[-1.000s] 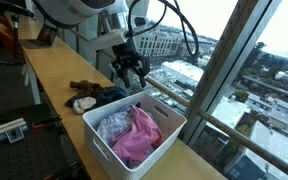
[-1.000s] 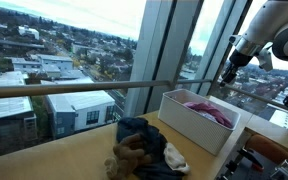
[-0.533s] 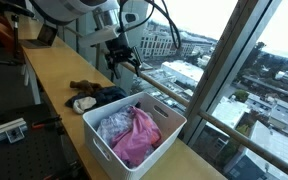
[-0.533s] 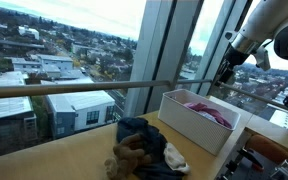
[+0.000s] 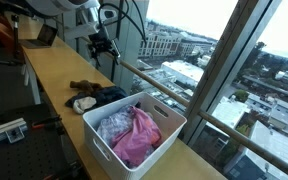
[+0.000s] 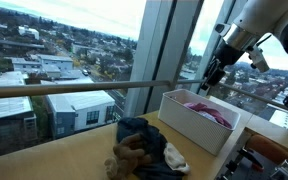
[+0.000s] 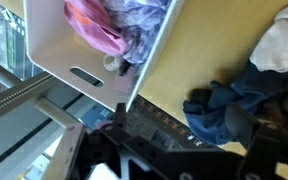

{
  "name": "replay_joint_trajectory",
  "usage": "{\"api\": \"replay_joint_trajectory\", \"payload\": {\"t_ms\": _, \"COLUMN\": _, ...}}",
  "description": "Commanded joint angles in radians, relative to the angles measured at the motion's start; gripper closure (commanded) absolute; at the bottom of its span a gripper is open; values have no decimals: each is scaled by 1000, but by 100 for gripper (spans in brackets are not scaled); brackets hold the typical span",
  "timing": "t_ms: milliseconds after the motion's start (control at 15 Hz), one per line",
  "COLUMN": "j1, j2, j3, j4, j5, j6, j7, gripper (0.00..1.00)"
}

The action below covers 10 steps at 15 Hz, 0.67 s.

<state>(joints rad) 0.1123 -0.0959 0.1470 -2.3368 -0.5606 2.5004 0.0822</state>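
Observation:
My gripper [image 5: 104, 46] hangs high in the air above the wooden table, between the pile of clothes and the white bin [image 5: 166, 140]. It also shows in an exterior view [image 6: 212, 76]. It is open and holds nothing; in the wrist view [image 7: 184, 138] the fingers are spread wide. The bin [image 6: 189, 122] holds pink and purple-grey clothes [image 5: 134, 133]. A pile lies on the table beside it: a dark blue garment [image 5: 110, 95], a brown toy bear [image 5: 82, 86] and a white cloth [image 5: 84, 103]. The wrist view shows the bin [image 7: 54, 55] and the blue garment [image 7: 229, 105].
The long wooden table [image 5: 49, 70] runs along a tall window with a metal rail [image 5: 169, 92]. A laptop [image 5: 44, 36] sits at the table's far end. A perforated black board [image 5: 4, 130] lies beside the table.
My gripper has moved away from the bin along the table, toward the pile of clothes. It stays open and empty. The clothes and bin have not moved.

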Motion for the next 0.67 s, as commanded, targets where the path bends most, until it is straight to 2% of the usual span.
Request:
{"api": "replay_joint_trajectory", "payload": {"t_ms": 0, "j1": 35, "j2": 63, "j3": 44, "j4": 21, "j5": 18, "j6": 25, "j7": 56, "gripper": 0}}
{"api": "replay_joint_trajectory", "payload": {"t_ms": 333, "j1": 91, "j2": 222, "j3": 72, "j4": 64, "j5": -52, "j6": 77, "j7": 149, "gripper": 0}}
{"api": "replay_joint_trajectory", "payload": {"t_ms": 600, "j1": 131, "j2": 384, "j3": 35, "j4": 134, "j5": -102, "j6": 134, "j7": 170, "gripper": 0}}
